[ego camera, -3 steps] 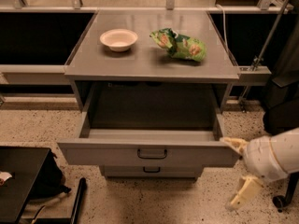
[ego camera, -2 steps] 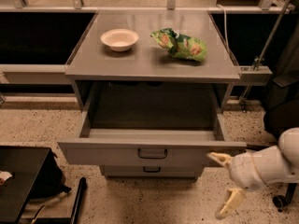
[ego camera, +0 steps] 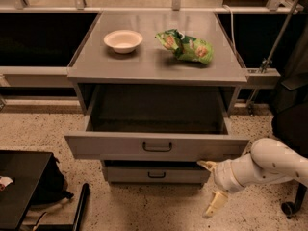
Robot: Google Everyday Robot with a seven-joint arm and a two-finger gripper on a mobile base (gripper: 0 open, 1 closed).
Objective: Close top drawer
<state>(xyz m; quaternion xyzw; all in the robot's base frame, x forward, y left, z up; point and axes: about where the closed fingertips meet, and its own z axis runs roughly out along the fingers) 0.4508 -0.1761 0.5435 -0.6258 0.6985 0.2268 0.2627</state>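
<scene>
In the camera view, the top drawer [ego camera: 113,146] is standing pulled far out under the tabletop [ego camera: 144,66]. The gripper [ego camera: 212,184] is hanging low by the drawer's right front corner, jaws spread wide. The upper one is nearly touching the panel's bottom edge. The drawer is looking like stiff metal on slides, probably not heavy, so no grasp is needed. A flat push on the front panel, near the handle [ego camera: 157,147], is seeming best to me.
</scene>
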